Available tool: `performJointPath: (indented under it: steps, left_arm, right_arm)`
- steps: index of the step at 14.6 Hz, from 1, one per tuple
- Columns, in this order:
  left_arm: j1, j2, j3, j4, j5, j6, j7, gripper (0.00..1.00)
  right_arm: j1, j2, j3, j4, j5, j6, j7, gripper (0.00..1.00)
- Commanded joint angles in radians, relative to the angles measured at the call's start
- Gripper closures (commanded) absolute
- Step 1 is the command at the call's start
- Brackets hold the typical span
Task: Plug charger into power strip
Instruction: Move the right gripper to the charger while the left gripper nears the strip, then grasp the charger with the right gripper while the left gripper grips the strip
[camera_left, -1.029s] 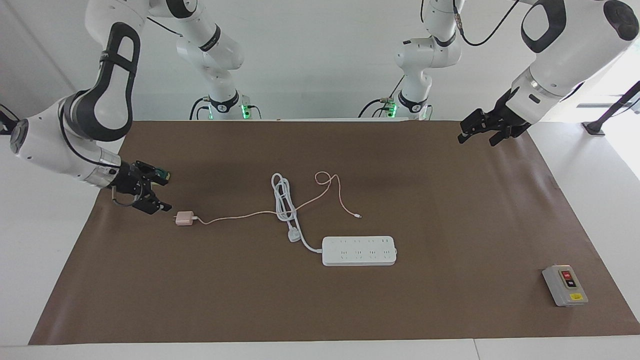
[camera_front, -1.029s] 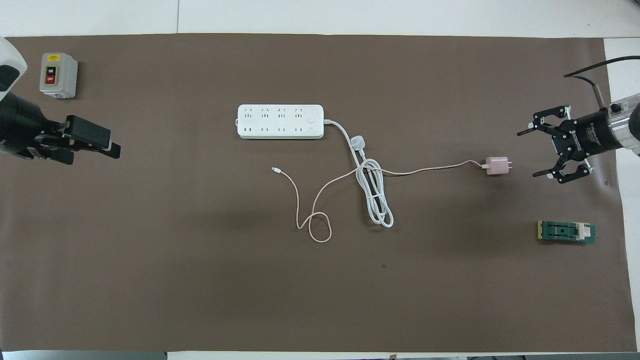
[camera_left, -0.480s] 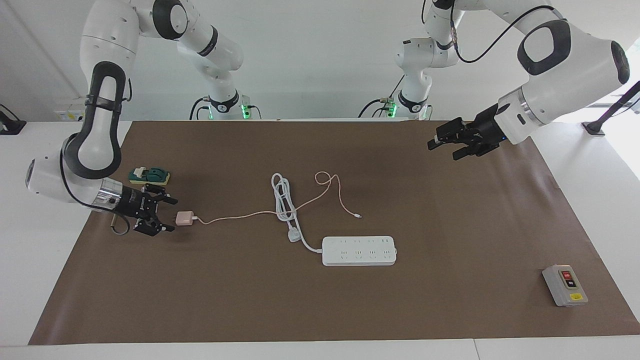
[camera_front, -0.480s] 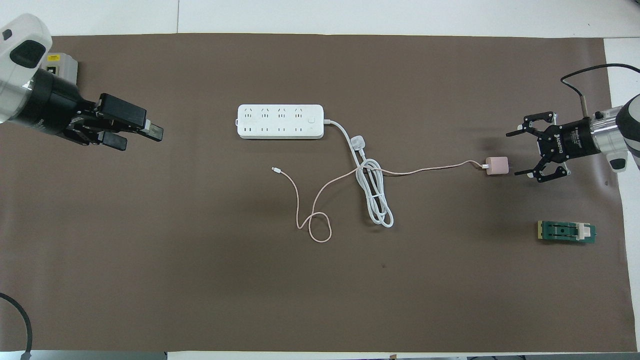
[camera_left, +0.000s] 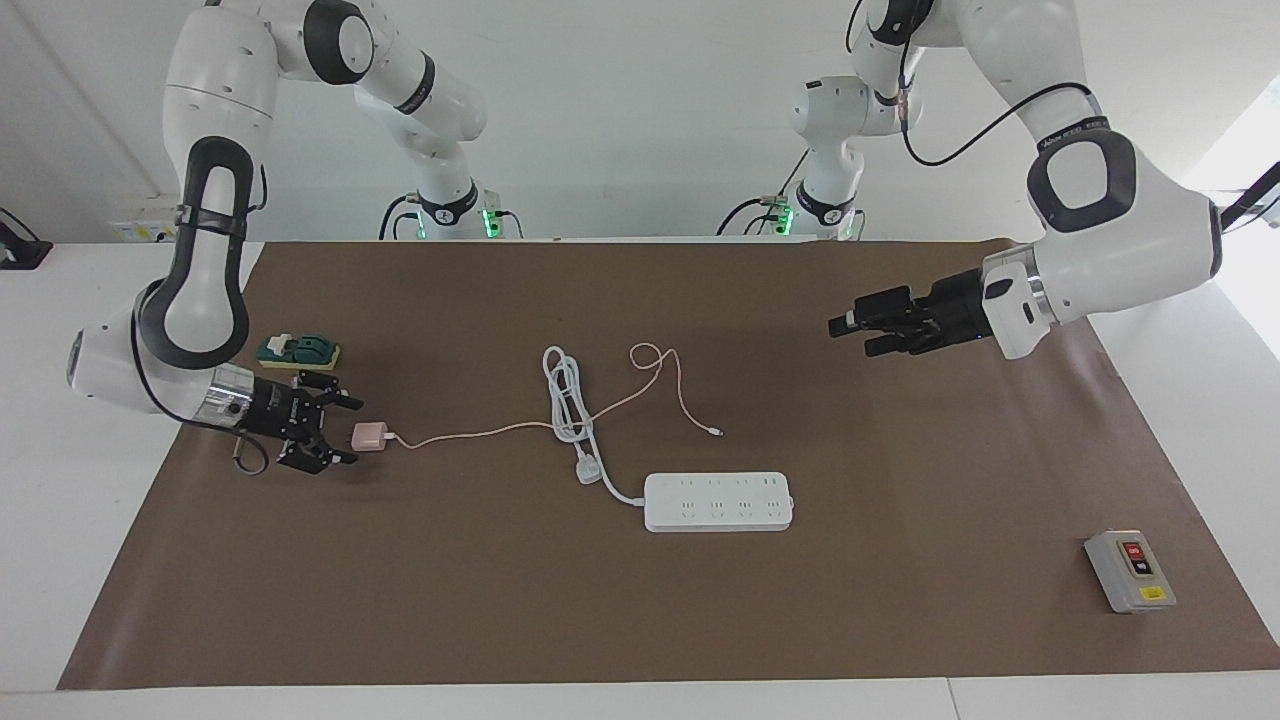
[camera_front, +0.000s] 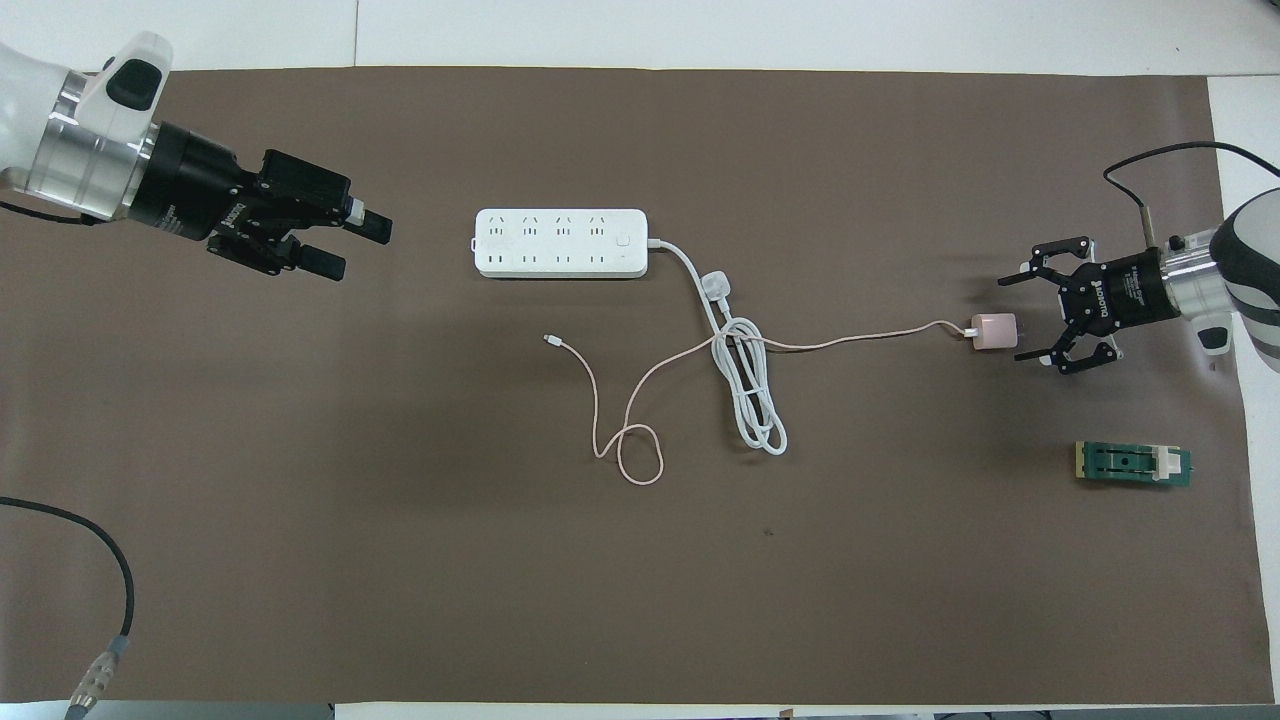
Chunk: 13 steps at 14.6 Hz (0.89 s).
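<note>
Your charger (camera_left: 368, 436) lies on the brown mat (camera_left: 640, 620) at the right arm's end of the table, prongs facing the arm, its thin pink cable (camera_left: 470, 431) trailing toward the middle. There the cable crosses the strip's coiled white cord (camera_left: 566, 395) and ends in a loose loop nearer the robots. The strip (camera_left: 718, 501) lies flat mid-table, sockets up, farther from the robots than the coil, well apart from the charger.

Your right gripper (camera_left: 348, 431) sits low at the charger, jaws spread, one fingertip on each side of the prong end; I cannot tell whether either tip touches it yet. It looks like the approach to the first grasp, so nothing of the plugging is done.

Watch these. If you close over the prongs and not the cube body, the grip will likely be shallow and the charger may twist or pop out. A push forward before closing could slide the light cube along the mat. Once you lift and carry, the cable where it crosses the coil may snag and drag the cord, or tug the charger askew in the jaws. The green block (camera_left: 300, 350) sits near that wrist, nearer the robots; a wide swing could clip it.

Your left gripper (camera_left: 848, 334) hangs over bare mat toward the left arm's end, jaws apart, holding nothing. The grey switch box (camera_left: 1129, 571) lies well clear.
</note>
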Motion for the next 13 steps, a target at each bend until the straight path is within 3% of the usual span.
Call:
performJointPath:
  steps: [1,3,7,10,12,13]
  left_arm:
    - [-0.026,0.017,0.005,-0.068,-0.216,0.053,0.147,0.00]
    - [-0.043,0.030,0.006,-0.111,-0.340,0.063,0.221,0.00]
    - [-0.066,0.030,0.006,-0.264,-0.459,0.137,0.457,0.00]
    - [-0.086,0.017,0.008,-0.343,-0.512,0.165,0.512,0.00]
    - [-0.104,0.023,0.006,-0.384,-0.562,0.192,0.545,0.00]
    - [-0.107,0.028,0.008,-0.393,-0.596,0.192,0.583,0.00]
  right_arm:
    - [-0.022,-0.011,0.011,-0.045,0.029,0.035,-0.085,0.00]
    - [-0.025,-0.011,0.011,-0.048,0.029,0.041,-0.095,0.00]
    - [-0.037,-0.009,0.013,-0.066,0.035,0.067,-0.106,0.00]
    - [-0.038,-0.012,0.011,-0.079,0.053,0.075,-0.121,0.03]
    - [-0.038,-0.016,0.013,-0.094,0.061,0.092,-0.146,0.24]
    - [-0.040,-0.017,0.013,-0.102,0.061,0.098,-0.149,0.41]
